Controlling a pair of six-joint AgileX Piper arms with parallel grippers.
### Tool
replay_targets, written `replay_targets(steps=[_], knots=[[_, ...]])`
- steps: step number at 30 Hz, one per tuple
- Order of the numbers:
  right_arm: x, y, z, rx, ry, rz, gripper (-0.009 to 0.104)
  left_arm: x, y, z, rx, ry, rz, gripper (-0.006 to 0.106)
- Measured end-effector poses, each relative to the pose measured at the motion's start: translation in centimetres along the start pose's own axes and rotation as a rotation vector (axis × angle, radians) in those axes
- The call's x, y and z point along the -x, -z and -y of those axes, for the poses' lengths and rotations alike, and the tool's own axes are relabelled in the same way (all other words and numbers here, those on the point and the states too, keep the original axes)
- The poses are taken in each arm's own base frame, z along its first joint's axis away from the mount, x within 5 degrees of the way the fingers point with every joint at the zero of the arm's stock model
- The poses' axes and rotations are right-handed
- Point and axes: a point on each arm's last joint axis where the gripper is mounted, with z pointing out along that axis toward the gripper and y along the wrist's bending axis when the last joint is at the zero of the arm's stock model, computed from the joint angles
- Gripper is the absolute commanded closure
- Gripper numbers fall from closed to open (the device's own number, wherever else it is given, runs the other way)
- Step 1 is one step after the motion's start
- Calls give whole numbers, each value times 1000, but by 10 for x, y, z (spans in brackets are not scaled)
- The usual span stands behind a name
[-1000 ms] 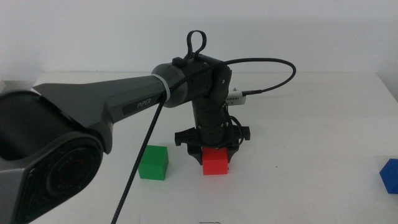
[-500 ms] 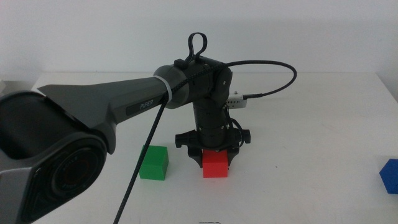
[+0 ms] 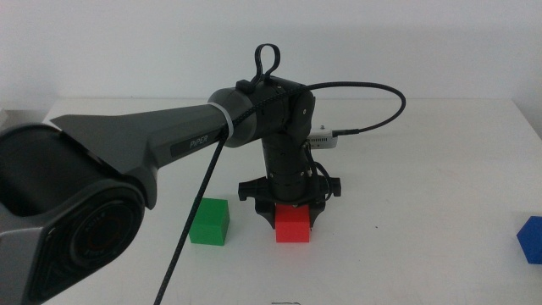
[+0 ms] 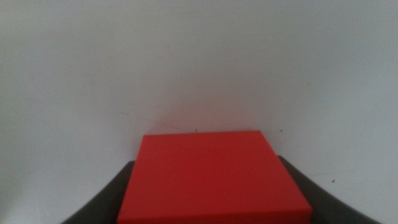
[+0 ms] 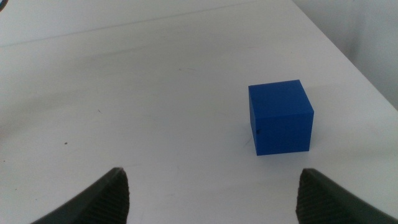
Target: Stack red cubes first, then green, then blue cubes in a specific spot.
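Observation:
My left gripper [image 3: 291,207] points straight down at the middle of the table and is shut on the red cube [image 3: 292,225]. In the left wrist view the red cube [image 4: 214,177] fills the gap between the two dark jaws. The cube's base is at or just above the white tabletop. The green cube [image 3: 210,222] stands a short way to its left, apart from it. At the table's right edge lies the blue cube [image 3: 531,240]. My right gripper [image 5: 211,186] is open a little short of the blue cube [image 5: 280,117], with nothing between its fingers.
A black cable [image 3: 364,110] loops from the left wrist over the back of the table. A small white connector [image 3: 322,135] lies behind the arm. The left arm's big grey link [image 3: 127,161] covers the table's left side.
The left gripper has sunk slightly with the red cube, bringing it closer to the tabletop. The green and blue cubes have not moved.

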Motion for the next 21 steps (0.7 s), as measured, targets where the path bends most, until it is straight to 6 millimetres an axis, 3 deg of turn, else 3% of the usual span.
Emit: replay_targets(steps=[4,5,11,21], knots=[[0,0,0,0,0,0,21,0,0,0,-2,2,-5,46],[0,0,0,0,0,0,21,-1,0,0,-4,3,-7,32],[0,0,0,0,0,0,21,-2,-5,0,-3,11,-35,9],[0,0,0,0,0,0,21,-4,-4,0,3,6,-50,7]])
